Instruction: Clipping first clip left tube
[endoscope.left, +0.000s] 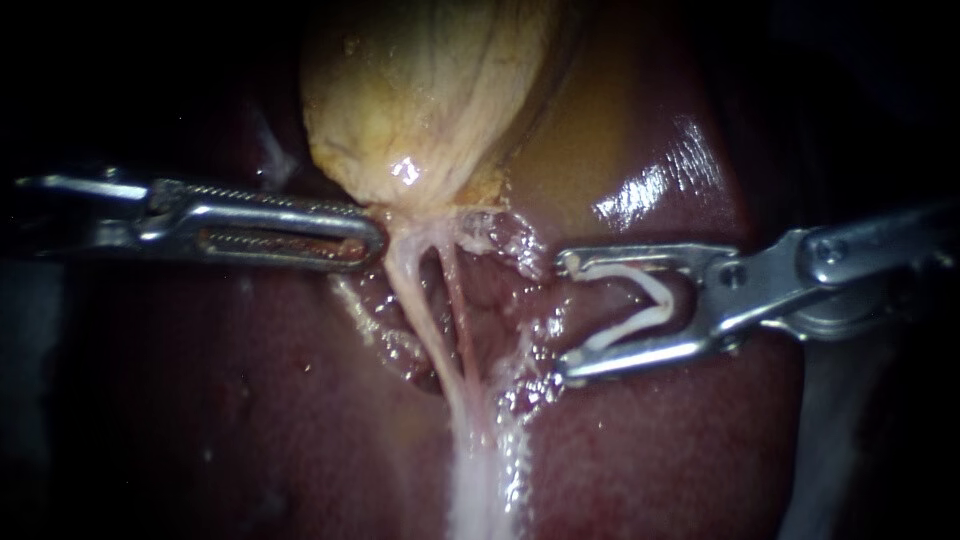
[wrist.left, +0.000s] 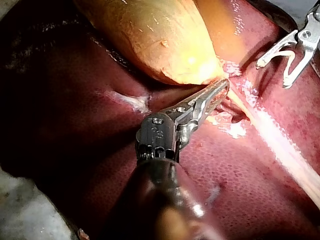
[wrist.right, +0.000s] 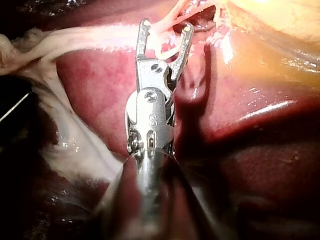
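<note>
So the right instrument (endoscope.left: 568, 315) has its jaws spread wide, but they're not empty: a pale clip (endoscope.left: 662, 302) sits bent between them, one leg lying along each jaw, mouth facing left. The left instrument (endoscope.left: 372, 240) has its jaws lying together, tips pressed right at the neck of the gallbladder (endoscope.left: 430, 90). I honestly can't make out whether they've nipped a shred of tissue there. Between the two instruments are the tubes. The left tube (endoscope.left: 412, 305) is the pale strand and the right tube (endoscope.left: 455, 300) is the redder one just beside it. The left tube's long axis runs from the gallbladder neck at the far end toward the near side, leaning a bit right as it comes, until the two tubes merge into one whitish band over the liver (endoscope.left: 650, 460). I'd call this step the approach: clip loaded, nothing around a tube yet, tips short of both tubes. The next move looks fiddly, because the right tube sits between the clip and its target. I reckon the mouth has to travel left and take in only the pale strand. It probably needs a roll so one leg goes over it and one under, crossing that axis squarely before squeezing.
</note>
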